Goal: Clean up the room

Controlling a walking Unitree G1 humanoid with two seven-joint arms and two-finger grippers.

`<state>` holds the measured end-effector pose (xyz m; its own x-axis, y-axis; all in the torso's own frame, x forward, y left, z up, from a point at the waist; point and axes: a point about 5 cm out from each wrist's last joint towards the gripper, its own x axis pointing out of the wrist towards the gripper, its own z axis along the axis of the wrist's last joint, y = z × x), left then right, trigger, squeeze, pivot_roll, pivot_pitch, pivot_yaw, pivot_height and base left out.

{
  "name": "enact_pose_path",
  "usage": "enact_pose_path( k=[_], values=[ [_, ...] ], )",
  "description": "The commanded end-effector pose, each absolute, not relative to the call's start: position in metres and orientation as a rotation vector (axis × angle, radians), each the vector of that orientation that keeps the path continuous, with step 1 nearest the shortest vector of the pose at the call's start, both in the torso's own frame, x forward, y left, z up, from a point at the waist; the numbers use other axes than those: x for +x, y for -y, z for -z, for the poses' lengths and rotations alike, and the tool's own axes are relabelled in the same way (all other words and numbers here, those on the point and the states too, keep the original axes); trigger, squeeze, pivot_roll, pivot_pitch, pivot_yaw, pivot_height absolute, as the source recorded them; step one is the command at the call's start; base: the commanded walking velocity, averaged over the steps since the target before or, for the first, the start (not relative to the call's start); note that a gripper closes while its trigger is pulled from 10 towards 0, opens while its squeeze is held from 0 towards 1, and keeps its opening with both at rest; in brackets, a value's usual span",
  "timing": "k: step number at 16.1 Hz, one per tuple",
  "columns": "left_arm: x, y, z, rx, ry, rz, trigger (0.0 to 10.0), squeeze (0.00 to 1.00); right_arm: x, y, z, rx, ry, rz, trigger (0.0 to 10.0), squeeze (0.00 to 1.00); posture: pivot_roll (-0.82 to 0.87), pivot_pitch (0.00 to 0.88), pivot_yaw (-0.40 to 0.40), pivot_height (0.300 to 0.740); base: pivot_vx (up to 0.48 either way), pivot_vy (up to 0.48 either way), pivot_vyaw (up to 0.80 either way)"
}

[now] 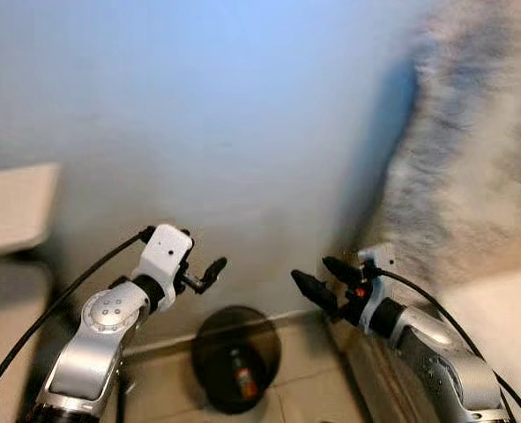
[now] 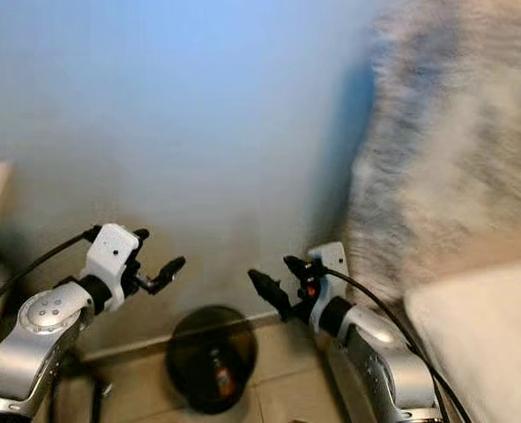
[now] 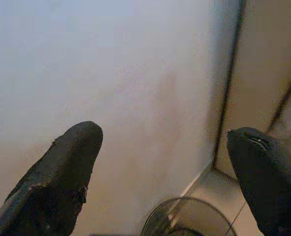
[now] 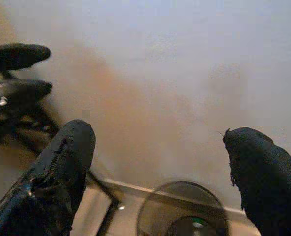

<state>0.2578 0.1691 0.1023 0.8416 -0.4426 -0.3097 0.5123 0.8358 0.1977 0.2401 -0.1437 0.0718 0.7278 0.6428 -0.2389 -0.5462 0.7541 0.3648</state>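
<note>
Evidently I was between pickups, turning or walking to find the next thing to tidy: the head views were smeared, with a pale blue-white wall point(image 1: 242, 115) across the upper frame and a grey, furry-looking blanket or throw point(image 1: 472, 150) down the right side, too blurred to name for certain. Neither arm was working on anything.

The left claw point(image 1: 209, 271) sat at lower left of centre in the left eye view, raised in front of the wall. In its wrist view the two black fingers point(image 3: 61, 177) stood wide apart with only bare wall between them, touching nothing. The right claw point(image 1: 317, 280) sat at lower right of centre, pointing toward the left one. Its fingers point(image 4: 56, 172) were likewise spread wide and empty.

The one candidate I could see was a dark round waste bin on the tiled floor point(image 1: 313, 361) at bottom centre, against the skirting, with an orange-red-labelled bottle inside it. I judged the next move needed the view to settle, then a bend and a reach down.
</note>
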Motion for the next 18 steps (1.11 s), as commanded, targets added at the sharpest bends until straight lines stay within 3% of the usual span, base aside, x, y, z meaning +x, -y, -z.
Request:
enact_pose_path(
  k=[1, 11, 16, 18],
  values=[
    [0.2602, -0.1671, -0.1046, 0.296, -0.248, 0.509, 10.0, 0.00, 0.2436, 0.1463, -0.0742, 0.263, -0.351, -0.640, 10.0, 0.00, 0.04, 0.000, 0.008, 0.740, 0.000, 0.000, -0.59],
    [0.2661, -0.1659, -0.1032, 0.216, -0.239, 0.388, 10.0, 0.00, 0.2449, 0.1496, -0.0700, 0.264, -0.357, -0.600, 10.0, 0.00, 0.02, 0.000, 0.004, 0.740, 0.000, 0.000, -0.60],
    [0.2648, -0.1679, -0.1027, 0.255, -0.228, 0.376, 10.0, 0.00, 0.2431, 0.1489, -0.0671, 0.265, -0.362, -0.571, 10.0, 0.00, 0.02, 0.000, 0.002, 0.740, 0.000, 0.000, -0.60],
    [0.2645, -0.1701, -0.1029, 0.266, -0.228, 0.363, 10.0, 0.00, 0.2416, 0.1464, -0.0652, 0.267, -0.365, -0.568, 10.0, 0.00, 0.03, 0.000, 0.003, 0.740, 0.000, -0.480, -0.60]
  ],
)
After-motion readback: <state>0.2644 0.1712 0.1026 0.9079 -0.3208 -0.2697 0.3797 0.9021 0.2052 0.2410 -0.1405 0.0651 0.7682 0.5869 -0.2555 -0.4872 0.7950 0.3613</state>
